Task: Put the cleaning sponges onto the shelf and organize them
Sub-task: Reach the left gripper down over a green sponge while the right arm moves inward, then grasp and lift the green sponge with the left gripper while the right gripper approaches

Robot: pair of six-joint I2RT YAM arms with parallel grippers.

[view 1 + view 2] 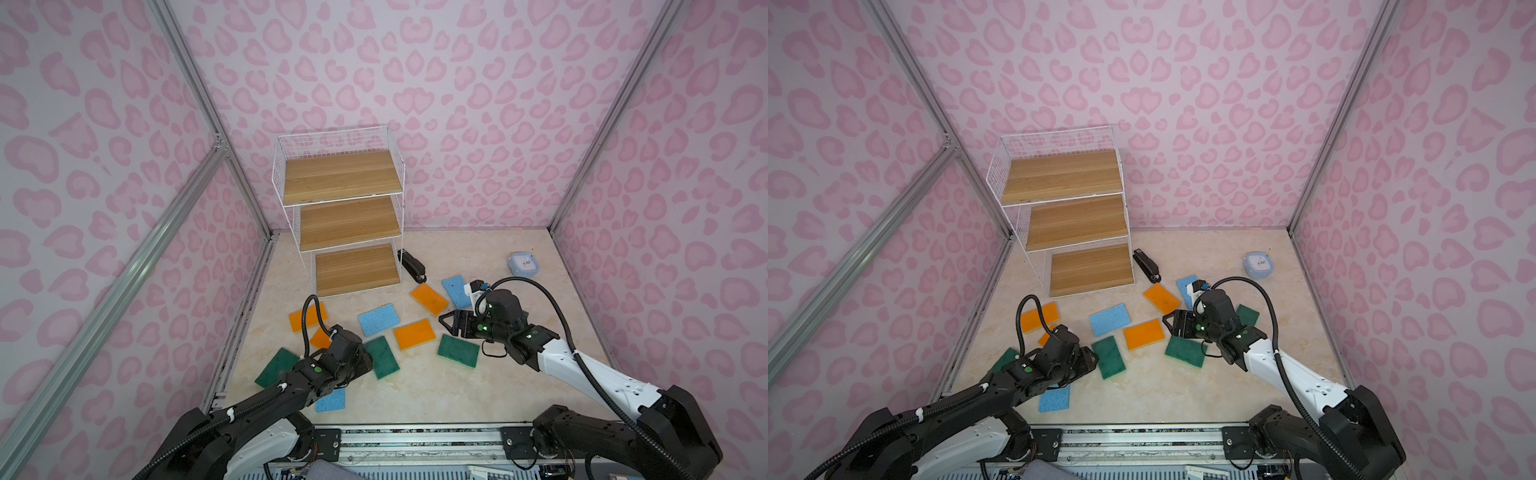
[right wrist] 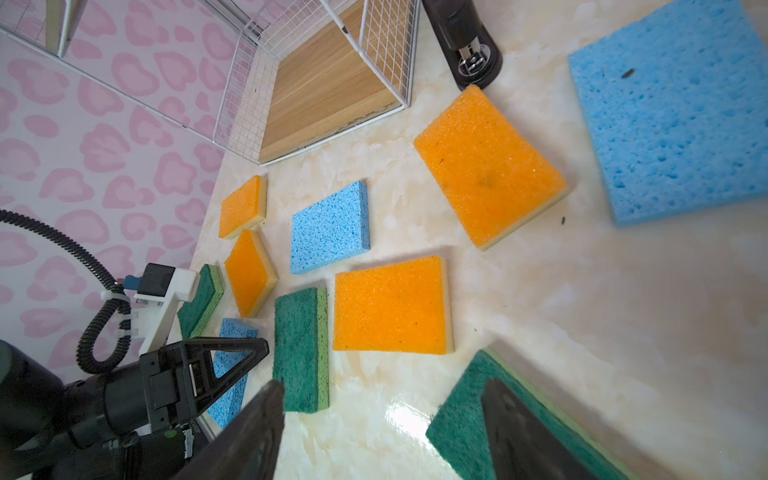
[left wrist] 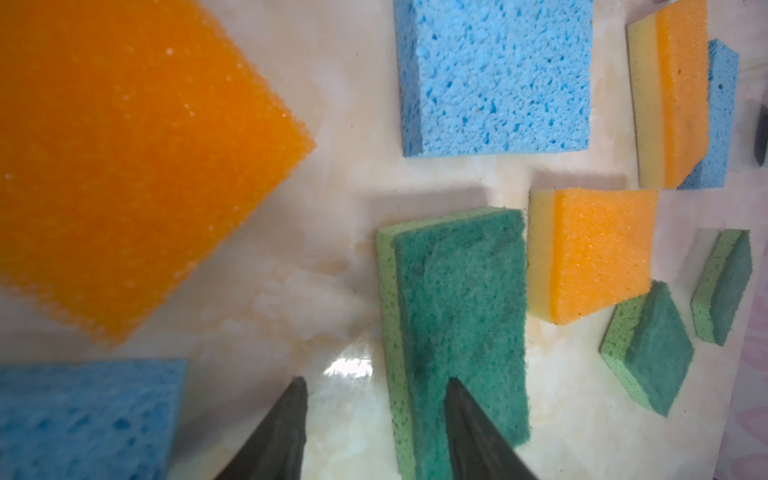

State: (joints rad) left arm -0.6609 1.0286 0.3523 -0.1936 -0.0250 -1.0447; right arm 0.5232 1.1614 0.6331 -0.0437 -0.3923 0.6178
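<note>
- At the left side of the table (image 1: 415, 395), a dark green sponge (image 1: 274, 365), two orange sponges (image 1: 308, 316) and a light blue sponge (image 1: 330, 400) are lying flat around the left arm.
- The left gripper (image 3: 376, 384) is standing part-way open across the long edge of the central green sponge (image 3: 457, 299). One finger is sitting over its top face and the other over bare table, clear of the sponge. Nothing is gripped.
- The shelf (image 1: 340, 174) is standing against the back wall, left of centre. All three boards are showing bare, so no sponge is placed yet.
- In mid-table, a blue sponge (image 1: 379, 319) and an orange sponge (image 1: 414, 333) are lying near each other.
- The right gripper (image 2: 384, 384) is hovering wide open and empty, with one finger over the right-hand green sponge (image 2: 457, 424).
- Step in hand, as judged: the first pick-up, with each gripper poised at a green sponge.
- Next move, as judged: bring the fingers down either side of the sponge and close gently, since the foam is likely to compress. Then lift clear and carry it to one board, grouping the sponges by colour.
</note>
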